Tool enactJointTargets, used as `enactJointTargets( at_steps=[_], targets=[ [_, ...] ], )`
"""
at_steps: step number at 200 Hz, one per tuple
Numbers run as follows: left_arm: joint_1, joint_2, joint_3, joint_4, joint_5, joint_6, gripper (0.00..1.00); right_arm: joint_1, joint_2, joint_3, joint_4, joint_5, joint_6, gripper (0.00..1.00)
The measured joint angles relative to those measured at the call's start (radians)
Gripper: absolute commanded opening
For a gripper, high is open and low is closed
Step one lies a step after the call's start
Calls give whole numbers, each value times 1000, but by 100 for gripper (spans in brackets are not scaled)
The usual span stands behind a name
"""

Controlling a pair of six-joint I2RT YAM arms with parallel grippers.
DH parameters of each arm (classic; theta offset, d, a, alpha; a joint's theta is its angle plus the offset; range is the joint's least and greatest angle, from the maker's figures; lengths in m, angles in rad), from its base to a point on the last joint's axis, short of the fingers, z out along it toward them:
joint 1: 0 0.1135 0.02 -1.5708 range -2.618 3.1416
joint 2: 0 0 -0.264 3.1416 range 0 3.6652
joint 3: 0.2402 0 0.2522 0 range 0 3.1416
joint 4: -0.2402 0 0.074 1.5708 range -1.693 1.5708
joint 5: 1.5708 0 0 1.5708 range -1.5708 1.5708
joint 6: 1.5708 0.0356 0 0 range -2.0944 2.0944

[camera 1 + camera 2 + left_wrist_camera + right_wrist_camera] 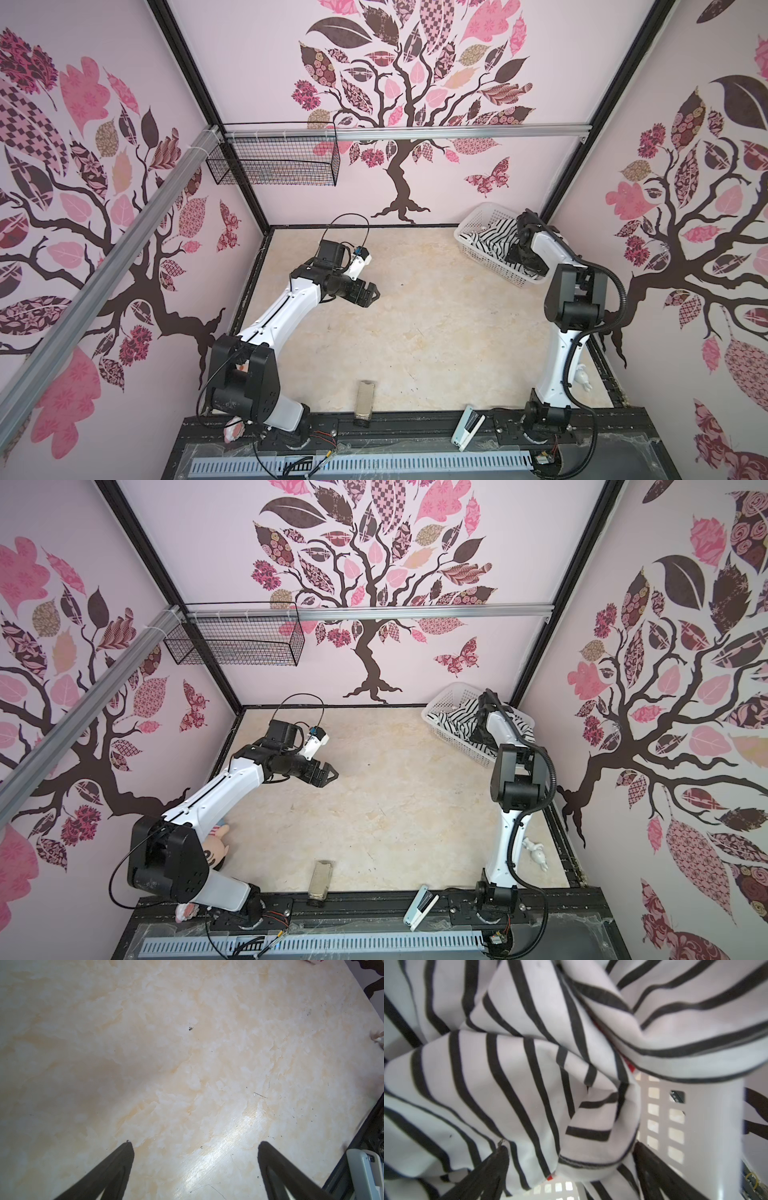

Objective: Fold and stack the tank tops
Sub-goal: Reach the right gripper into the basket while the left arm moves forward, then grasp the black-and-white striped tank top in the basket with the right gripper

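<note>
The black-and-white tank top (490, 241) (457, 717) lies crumpled in the white lattice basket (478, 212) (446, 692) at the back right. My right gripper (571, 1146) reaches down into that basket. It is open, its jaws standing wide on either side of a hemmed fold of the striped cloth (508, 1084) without pinching it. Small bits of red fabric (630, 1067) peek from underneath, too little to identify. My left gripper (372, 296) (330, 774) (196, 1144) hovers open over the bare marbled table (187, 1064), left of centre, with nothing between its fingers.
A black wire basket (274, 166) hangs on the back wall at the left. A tan block (365, 397) and a white stapler-like item (467, 428) lie at the front edge. A plush toy (216, 850) sits by the left arm's base, and a white figurine (538, 852) by the right.
</note>
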Motion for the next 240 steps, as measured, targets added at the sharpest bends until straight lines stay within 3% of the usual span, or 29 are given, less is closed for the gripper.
enactJointTargets(
  at_steps=[11, 27, 53, 90, 154, 199, 218, 240],
  targets=[
    [0, 0, -1, 0, 0, 0, 97, 0, 11, 2, -1, -1, -1, 80],
    [0, 0, -4, 1, 0, 0, 98, -1, 17, 2, -3, -3, -2, 58],
    [0, 0, -4, 1, 0, -2, 98, -4, 14, 2, 2, -1, 5, 0],
    [0, 0, -4, 4, 0, -2, 98, -3, -43, -17, 18, -10, 19, 0],
    [0, 3, -4, 12, -12, -8, 98, -3, -372, -27, 66, -130, 26, 0],
    [0, 5, -4, 15, -17, -10, 98, -3, -396, -35, 85, -147, 25, 0],
    [0, 5, -4, 16, -18, -10, 98, -3, -375, -119, 103, -149, 22, 8],
    [0, 5, -4, 16, -18, -10, 98, -4, -317, -202, 114, -148, 23, 28]
  ],
)
